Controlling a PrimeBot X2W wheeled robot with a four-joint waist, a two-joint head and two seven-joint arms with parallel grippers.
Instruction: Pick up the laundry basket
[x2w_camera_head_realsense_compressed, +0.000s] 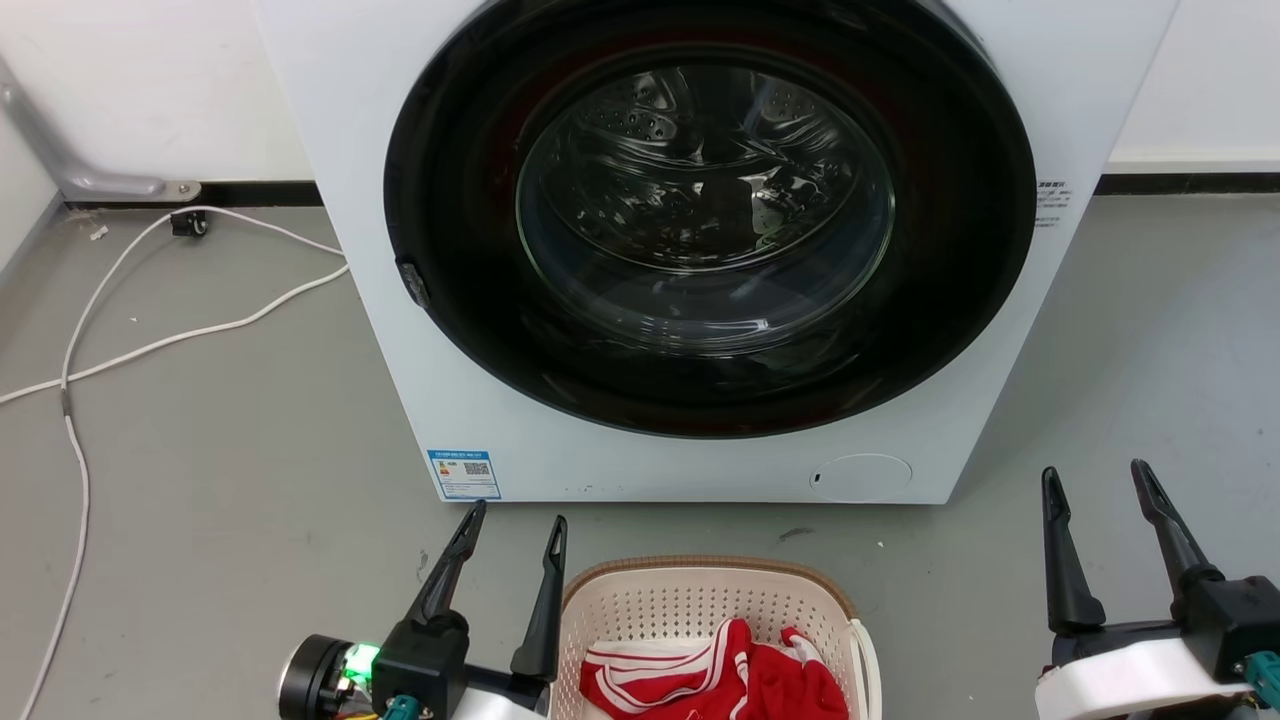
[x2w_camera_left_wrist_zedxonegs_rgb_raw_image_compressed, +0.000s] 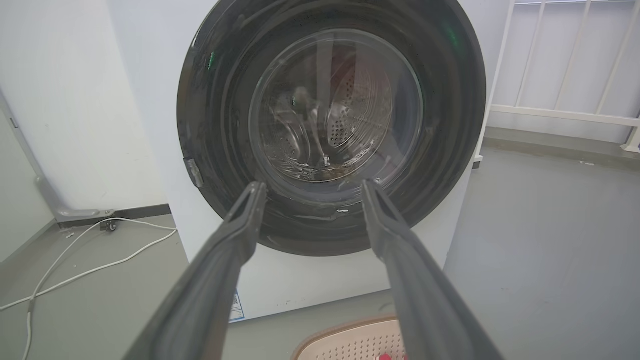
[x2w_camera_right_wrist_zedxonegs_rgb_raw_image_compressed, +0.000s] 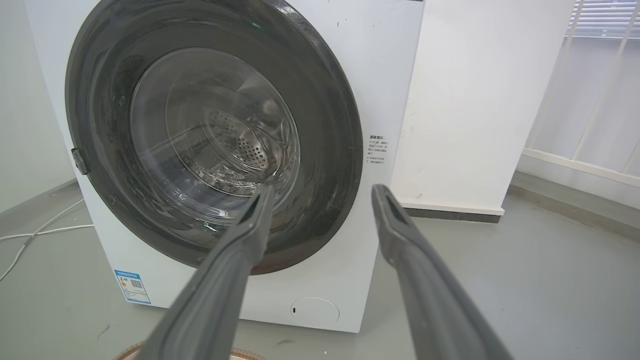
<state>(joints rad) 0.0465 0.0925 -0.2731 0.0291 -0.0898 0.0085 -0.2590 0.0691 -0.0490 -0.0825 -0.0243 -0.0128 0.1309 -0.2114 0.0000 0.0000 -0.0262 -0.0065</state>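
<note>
The laundry basket (x2w_camera_head_realsense_compressed: 680, 600), cream-white and perforated with a brown rim, stands on the floor at the bottom middle of the head view, holding red-and-white cloth (x2w_camera_head_realsense_compressed: 715, 680). My left gripper (x2w_camera_head_realsense_compressed: 515, 520) is open just left of the basket's left rim, fingers pointing toward the washer. My right gripper (x2w_camera_head_realsense_compressed: 1095, 478) is open well to the basket's right, with floor between them. A corner of the basket (x2w_camera_left_wrist_zedxonegs_rgb_raw_image_compressed: 350, 340) shows below my left gripper (x2w_camera_left_wrist_zedxonegs_rgb_raw_image_compressed: 312, 187) in the left wrist view. A sliver of its rim (x2w_camera_right_wrist_zedxonegs_rgb_raw_image_compressed: 245, 354) shows under my right gripper (x2w_camera_right_wrist_zedxonegs_rgb_raw_image_compressed: 322, 192).
A white washing machine (x2w_camera_head_realsense_compressed: 560, 440) with a shut dark round door (x2w_camera_head_realsense_compressed: 710, 215) stands directly behind the basket. White cables (x2w_camera_head_realsense_compressed: 150, 340) trail over the grey floor at the left. A white railing (x2w_camera_left_wrist_zedxonegs_rgb_raw_image_compressed: 565, 112) stands to the right of the washer.
</note>
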